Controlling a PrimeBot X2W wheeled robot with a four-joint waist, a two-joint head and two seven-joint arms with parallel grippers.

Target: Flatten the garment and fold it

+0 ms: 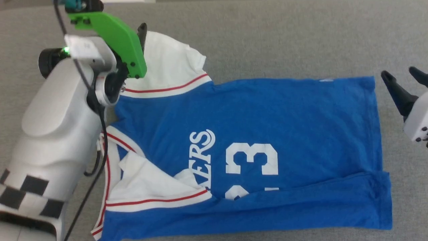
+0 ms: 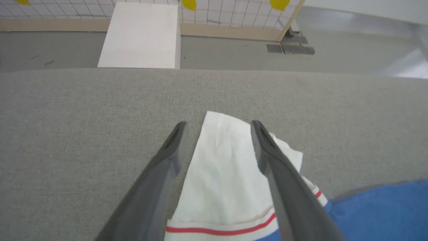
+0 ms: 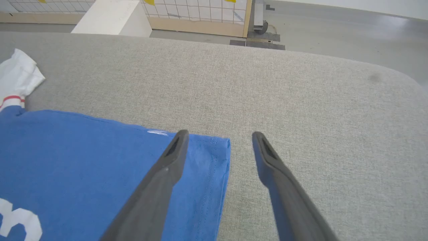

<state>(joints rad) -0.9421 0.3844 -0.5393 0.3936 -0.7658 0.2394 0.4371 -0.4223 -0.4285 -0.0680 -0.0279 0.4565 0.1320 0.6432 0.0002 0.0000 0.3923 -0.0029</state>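
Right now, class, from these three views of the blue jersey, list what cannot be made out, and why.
Head view: on the garment, a folded white sleeve covers the start of the lettering.
Head view: a folded blue flap hides the lower number.
Head view: the green bracket covers most of the left tool.
Head view: the right edge cuts off the right tool.
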